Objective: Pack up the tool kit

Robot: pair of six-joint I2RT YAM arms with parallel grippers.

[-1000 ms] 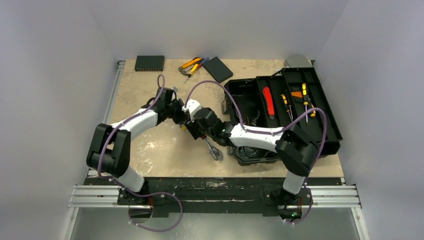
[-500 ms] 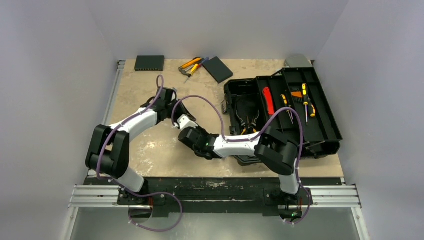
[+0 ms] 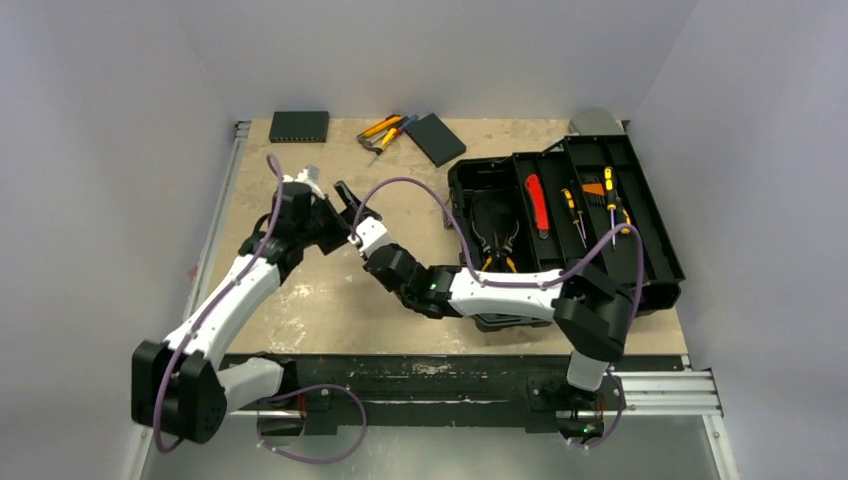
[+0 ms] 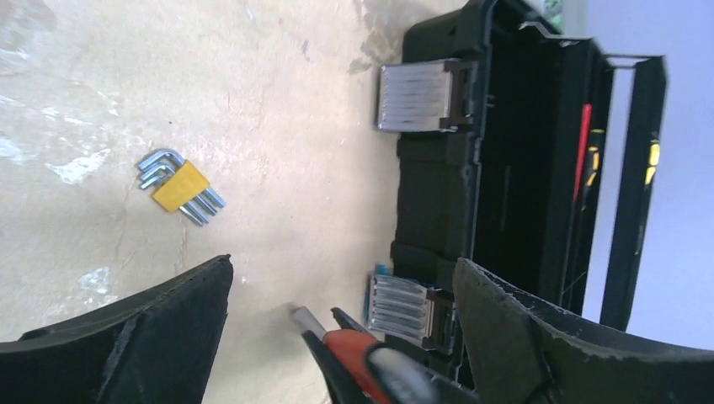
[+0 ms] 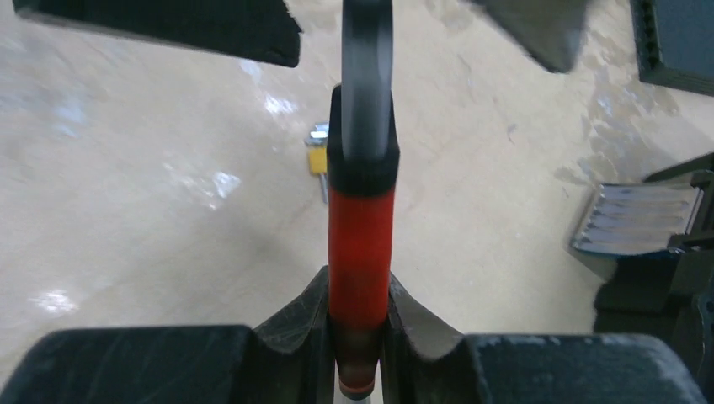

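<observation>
My right gripper [image 5: 360, 282] is shut on the red handle of a hand tool [image 5: 360, 227], whose black and grey end points away from me. In the top view this gripper [image 3: 360, 232] is left of the open black toolbox [image 3: 640, 270]. My left gripper [image 4: 343, 269] stands open, its wide fingers on either side of the same tool [image 4: 358, 345] without touching it. From above, that left gripper [image 3: 343, 200] is just beyond the right one. The toolbox holds a red-handled tool [image 3: 538, 200], pliers [image 3: 495, 235] and yellow-black screwdrivers [image 3: 610, 195].
A yellow-clipped set of hex keys [image 4: 178, 185] lies on the table beyond both grippers. Yellow-handled tools [image 3: 385, 130] and a flat black box [image 3: 435, 137] lie at the back, a dark box [image 3: 299, 125] at the back left. Silver latches [image 4: 417, 97] face the grippers.
My left gripper has opened and let go of the red-handled tool, and its arm has swung back to the left. My right gripper has shut on the tool's handle.
</observation>
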